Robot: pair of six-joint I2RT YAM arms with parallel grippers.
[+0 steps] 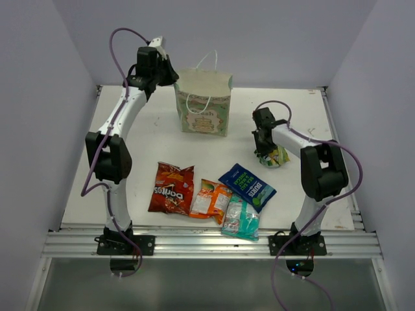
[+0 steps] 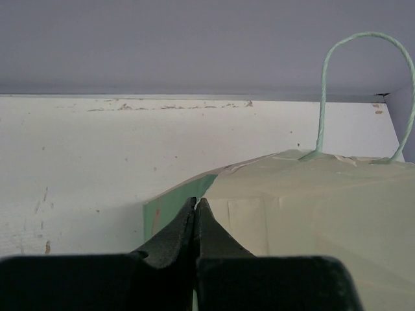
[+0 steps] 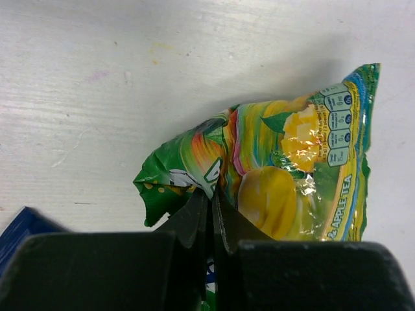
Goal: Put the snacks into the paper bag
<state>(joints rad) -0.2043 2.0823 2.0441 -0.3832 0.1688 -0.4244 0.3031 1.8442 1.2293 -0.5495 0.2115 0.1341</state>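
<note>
The paper bag (image 1: 204, 107) stands upright at the back middle, open at the top, one white string handle up, the other hanging down its front. My left gripper (image 1: 170, 74) is shut on the bag's left rim; in the left wrist view the closed fingertips (image 2: 196, 202) pinch the bag's edge (image 2: 311, 207). My right gripper (image 1: 266, 154) is shut on the crumpled green-yellow packet (image 1: 277, 157) at the right, low over the table; the right wrist view shows it (image 3: 292, 175) pinched at my gripper (image 3: 211, 193). The red Doritos bag (image 1: 172, 188), orange-white packet (image 1: 211, 199), dark blue packet (image 1: 247, 186) and teal-white packet (image 1: 240, 219) lie in front.
The white table (image 1: 142, 139) has grey walls on three sides and a metal rail (image 1: 207, 243) along the near edge. A corner of the dark blue packet (image 3: 16, 227) shows at the lower left of the right wrist view. One string handle (image 2: 324, 97) loops above the bag's rim.
</note>
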